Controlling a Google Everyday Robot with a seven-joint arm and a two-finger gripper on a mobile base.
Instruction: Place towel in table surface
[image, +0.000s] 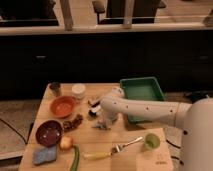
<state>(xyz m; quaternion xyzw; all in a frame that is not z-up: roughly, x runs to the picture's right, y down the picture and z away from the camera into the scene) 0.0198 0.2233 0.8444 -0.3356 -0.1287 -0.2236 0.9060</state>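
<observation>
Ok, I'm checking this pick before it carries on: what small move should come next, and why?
Probably a short lift straight up. The gripper is low over the table surface, shut on the towel, with the green tray to one side. Lifting would show whether the cloth comes along before carrying it to bare wood.

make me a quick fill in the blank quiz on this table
1. The gripper is shut on the towel, low over the table, just left of the ___ tray.
2. ___ bowls stand at the table's left: an orange bowl and a dark red bowl.
3. The fork near the front edge has a ___ handle.

Missing words: green; two; yellow
</observation>
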